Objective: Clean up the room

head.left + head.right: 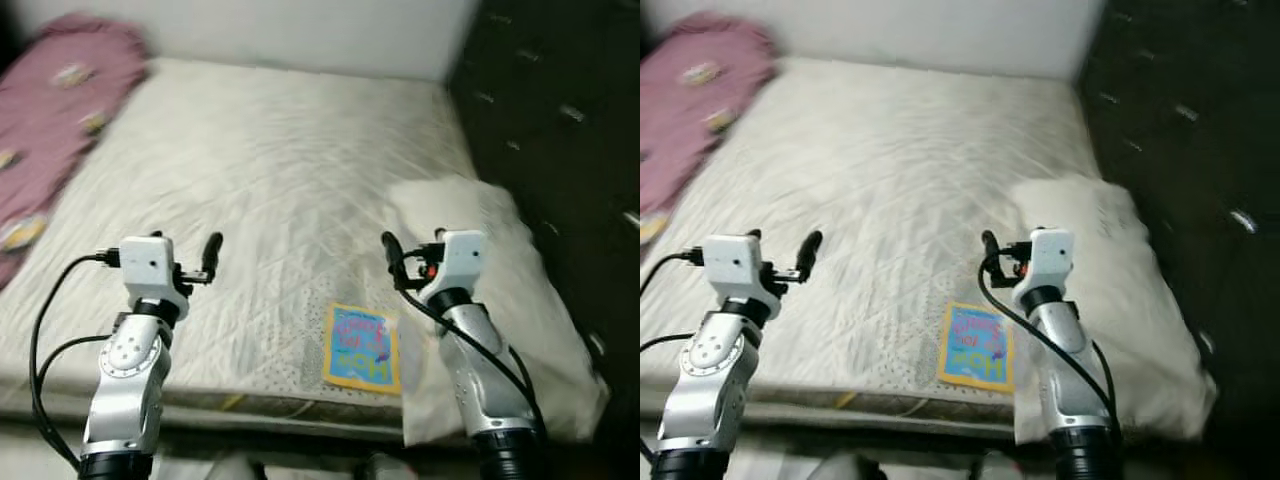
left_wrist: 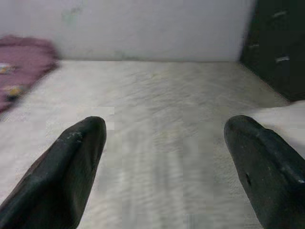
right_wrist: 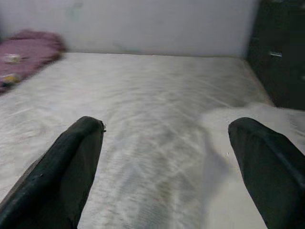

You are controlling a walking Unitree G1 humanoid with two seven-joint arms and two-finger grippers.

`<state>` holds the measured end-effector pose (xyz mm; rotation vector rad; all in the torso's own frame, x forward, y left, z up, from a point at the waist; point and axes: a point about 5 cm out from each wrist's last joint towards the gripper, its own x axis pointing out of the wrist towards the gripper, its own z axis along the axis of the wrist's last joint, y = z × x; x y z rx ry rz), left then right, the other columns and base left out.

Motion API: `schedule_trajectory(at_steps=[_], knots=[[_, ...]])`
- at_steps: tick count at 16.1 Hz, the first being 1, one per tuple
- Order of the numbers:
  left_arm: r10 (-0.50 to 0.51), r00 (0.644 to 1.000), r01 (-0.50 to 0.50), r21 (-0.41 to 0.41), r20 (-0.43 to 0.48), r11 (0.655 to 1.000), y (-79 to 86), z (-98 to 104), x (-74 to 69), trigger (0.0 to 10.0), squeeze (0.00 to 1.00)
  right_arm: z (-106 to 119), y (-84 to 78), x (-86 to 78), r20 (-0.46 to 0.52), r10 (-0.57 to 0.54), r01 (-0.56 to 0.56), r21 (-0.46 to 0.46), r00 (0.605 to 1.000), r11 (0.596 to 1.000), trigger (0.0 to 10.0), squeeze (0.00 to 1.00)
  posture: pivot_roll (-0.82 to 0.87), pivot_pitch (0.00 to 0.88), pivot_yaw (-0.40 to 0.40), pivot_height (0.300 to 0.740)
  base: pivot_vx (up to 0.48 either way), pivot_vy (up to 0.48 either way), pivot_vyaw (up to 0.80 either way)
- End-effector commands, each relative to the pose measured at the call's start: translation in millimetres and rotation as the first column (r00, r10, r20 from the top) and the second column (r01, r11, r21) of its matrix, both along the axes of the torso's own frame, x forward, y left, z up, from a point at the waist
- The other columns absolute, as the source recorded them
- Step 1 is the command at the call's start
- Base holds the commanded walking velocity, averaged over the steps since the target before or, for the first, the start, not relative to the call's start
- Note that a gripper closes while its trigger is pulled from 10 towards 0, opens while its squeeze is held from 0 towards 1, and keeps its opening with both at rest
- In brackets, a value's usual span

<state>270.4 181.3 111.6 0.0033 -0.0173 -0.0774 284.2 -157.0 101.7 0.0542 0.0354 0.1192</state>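
My left gripper [image 1: 212, 252] is up over the near edge of the bed [image 1: 270, 170], with its two black fingers [image 2: 71, 167] spread wide and nothing between them. My right gripper [image 1: 390, 255] is up beside it, over the near right part of the bed, also spread wide and holding nothing.

One small book [image 1: 363, 348] lies flat at the near edge of the bed, between my two arms and closer to the right one. It is blue with a yellow border; the pink words on it are too blurry to read.

One white pillow [image 1: 500, 300] lies at the near right corner, under my right arm. One pink blanket [image 1: 50, 110] is bunched along the far left edge. A dark cabinet [image 1: 560, 120] stands to the right of the bed.
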Motion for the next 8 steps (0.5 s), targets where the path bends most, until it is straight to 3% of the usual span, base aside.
schedule_trajectory(at_steps=[1, 8], knots=[[-0.027, 0.999, 0.027, -0.009, -0.018, 1.000, -6.9, -3.7, -0.9, 10.0, 0.00, -0.4, -6.8, 0.1, -0.006, -0.028, 0.028, -0.004, 1.000, 1.000, 10.0, 0.00, -0.01, 0.045, -0.030, 0.740, 0.000, 0.480, 0.00], [-0.028, 1.000, 0.028, -0.010, -0.013, 1.000, -7.7, -3.3, -0.8, 10.0, 0.00, -0.4, -5.4, 0.5, -0.004, -0.020, 0.020, -0.010, 1.000, 1.000, 10.0, 0.00, -0.01, 0.045, -0.031, 0.740, 0.000, 0.480, 0.00]])
